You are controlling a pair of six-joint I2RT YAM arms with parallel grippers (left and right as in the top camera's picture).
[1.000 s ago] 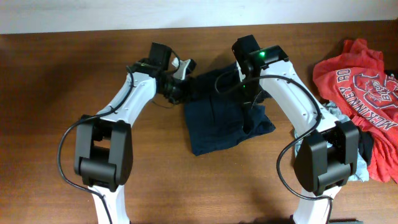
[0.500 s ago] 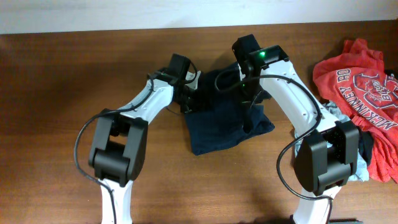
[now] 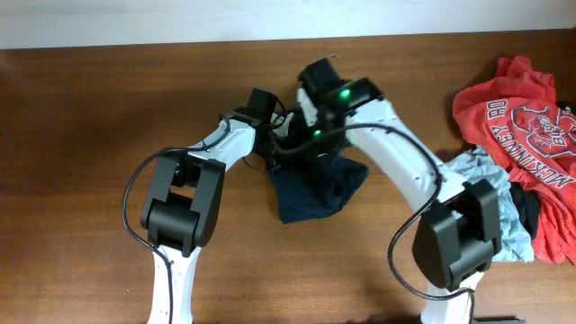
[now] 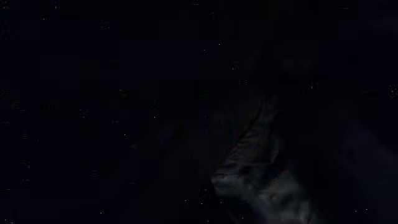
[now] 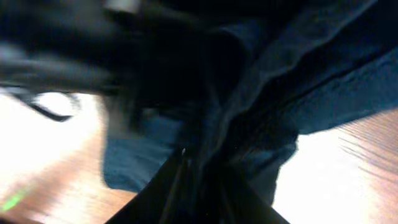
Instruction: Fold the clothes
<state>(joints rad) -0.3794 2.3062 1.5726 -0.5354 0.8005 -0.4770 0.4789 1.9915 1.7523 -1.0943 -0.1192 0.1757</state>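
The clothes [image 3: 310,193], a dark navy garment, lie bunched on the table's middle, with the right side drawn up and leftwards. My right gripper [image 3: 308,135] hangs over its upper part. In the right wrist view its fingers [image 5: 196,165] are shut on a fold of the navy fabric [image 5: 323,93]. My left gripper [image 3: 273,144] is pushed against the garment's upper left edge, partly under the right arm. The left wrist view is almost black, filled by dark fabric [image 4: 249,174], and its fingers do not show.
A pile of other clothing lies at the right edge: a red printed shirt [image 3: 517,103] over a pale blue-grey cloth [image 3: 515,229]. The brown wooden table [image 3: 90,117] runs under everything. The two arms cross close together over the garment.
My right arm has swung left, pulling the garment's right side over with it, so the cloth is narrower and more bunched. My left gripper has pushed right into the fabric.
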